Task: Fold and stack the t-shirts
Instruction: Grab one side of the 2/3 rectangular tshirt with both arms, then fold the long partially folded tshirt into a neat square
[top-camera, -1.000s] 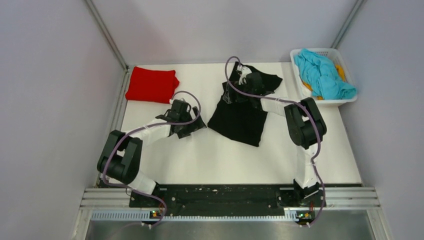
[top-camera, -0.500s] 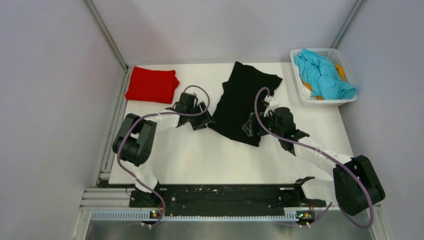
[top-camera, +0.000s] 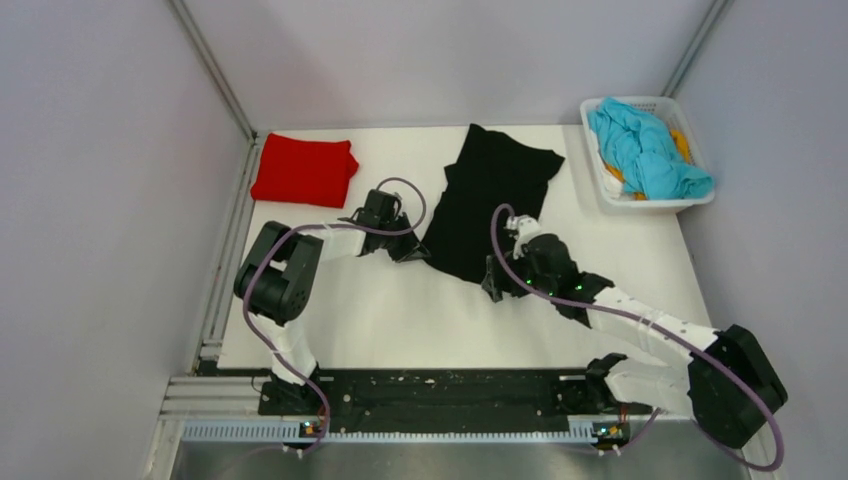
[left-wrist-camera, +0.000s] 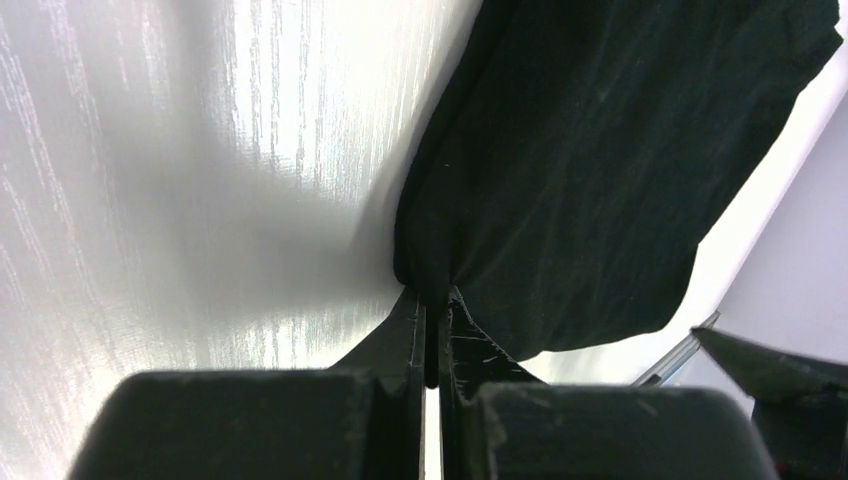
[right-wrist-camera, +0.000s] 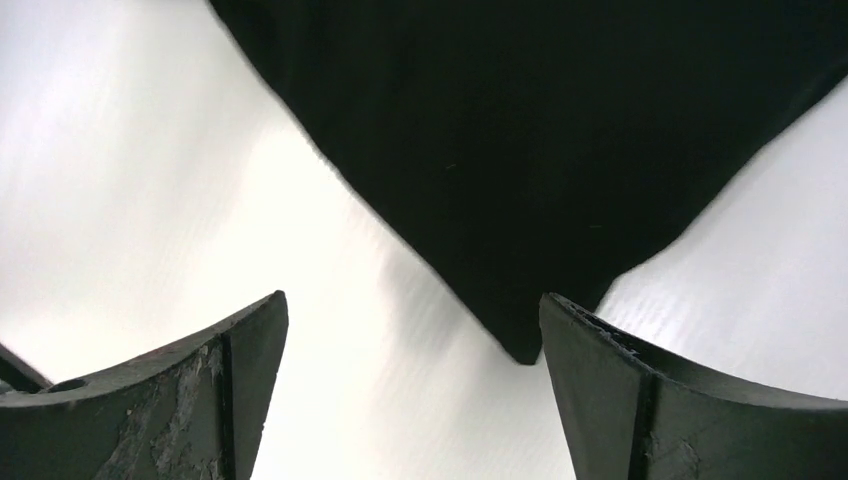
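Observation:
A black t-shirt (top-camera: 488, 205) lies spread on the white table (top-camera: 400, 310), running from the back middle toward the front. My left gripper (top-camera: 420, 248) is shut on its near left corner; in the left wrist view the black t-shirt (left-wrist-camera: 600, 170) is pinched between the tips of the left gripper (left-wrist-camera: 433, 300). My right gripper (top-camera: 493, 285) stands open at the shirt's near right corner. In the right wrist view that corner of the black t-shirt (right-wrist-camera: 520, 180) points down between the spread fingers of the right gripper (right-wrist-camera: 412, 320). A folded red t-shirt (top-camera: 304, 170) lies at the back left.
A white basket (top-camera: 604, 176) at the back right holds crumpled blue (top-camera: 645, 150) and orange clothes. Grey walls close in the table on three sides, with a metal rail along the near edge.
The left gripper slid right to the shirt's corner and closed on it. The right arm swung from the shirt's left side down to its near right corner, staying open.

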